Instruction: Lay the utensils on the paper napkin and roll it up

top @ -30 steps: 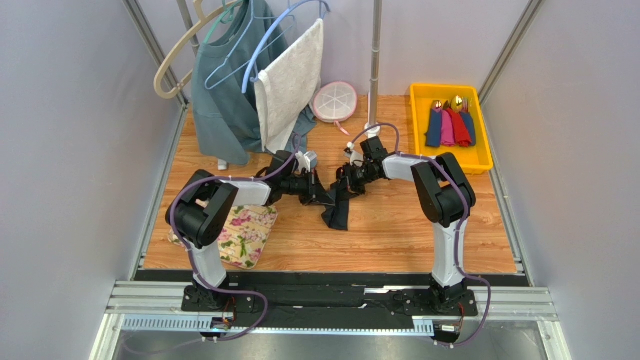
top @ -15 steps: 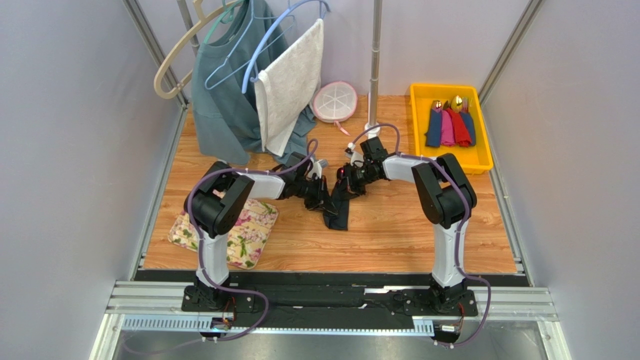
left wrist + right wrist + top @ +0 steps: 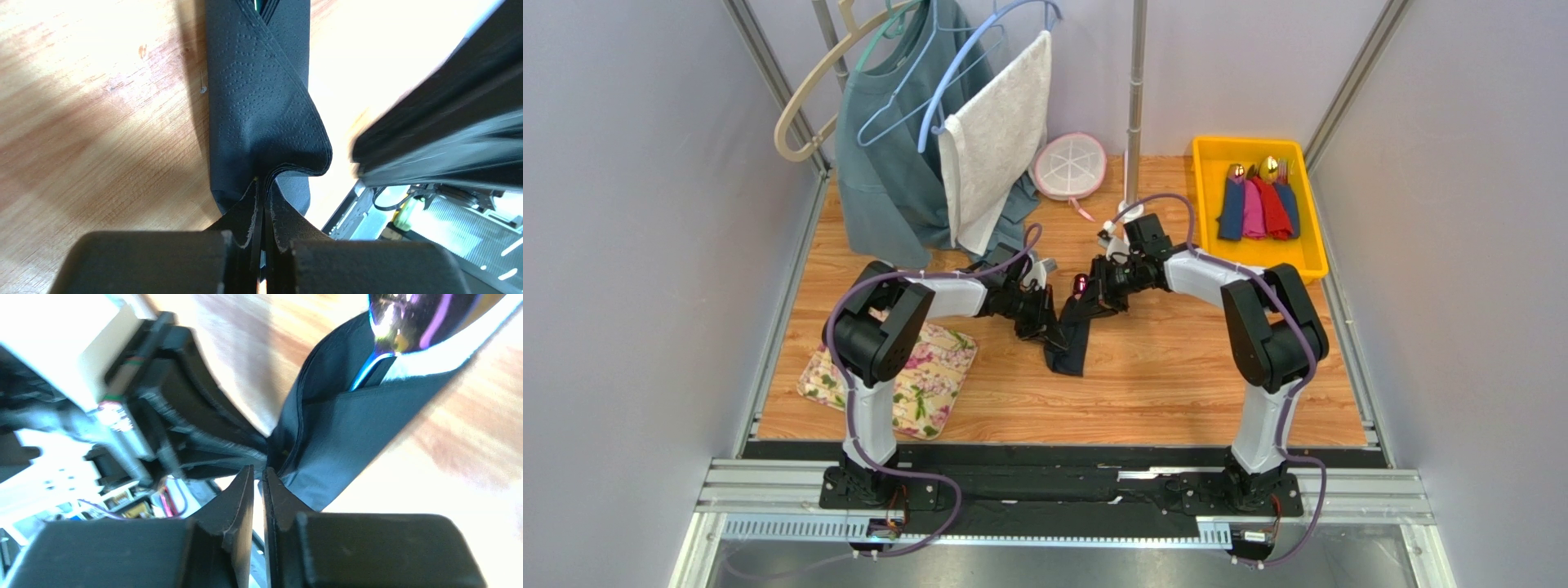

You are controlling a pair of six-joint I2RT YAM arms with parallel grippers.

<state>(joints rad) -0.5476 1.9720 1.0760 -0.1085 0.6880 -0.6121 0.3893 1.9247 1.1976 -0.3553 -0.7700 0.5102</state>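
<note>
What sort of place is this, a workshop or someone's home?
Probably a robot test booth staged for household chores: grey walls box in a tabletop, two arms are bolted to a rail, and hung clothes and a yellow tray of wrapped cutlery serve as props.

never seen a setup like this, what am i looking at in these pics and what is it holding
Two robot arms are bolted at the near edge of a wooden table, each ending in a two-finger gripper. The wide picture looks down from above; the other two come from cameras on the wrists. On it lie a floral mat and a yellow tray of rolled coloured napkins. Between the arms is a black paper napkin with a shiny purple spoon poking out. The left gripper pinches its edge. The right gripper is at the napkin, jaws almost together; whether it grips is unclear.
</note>
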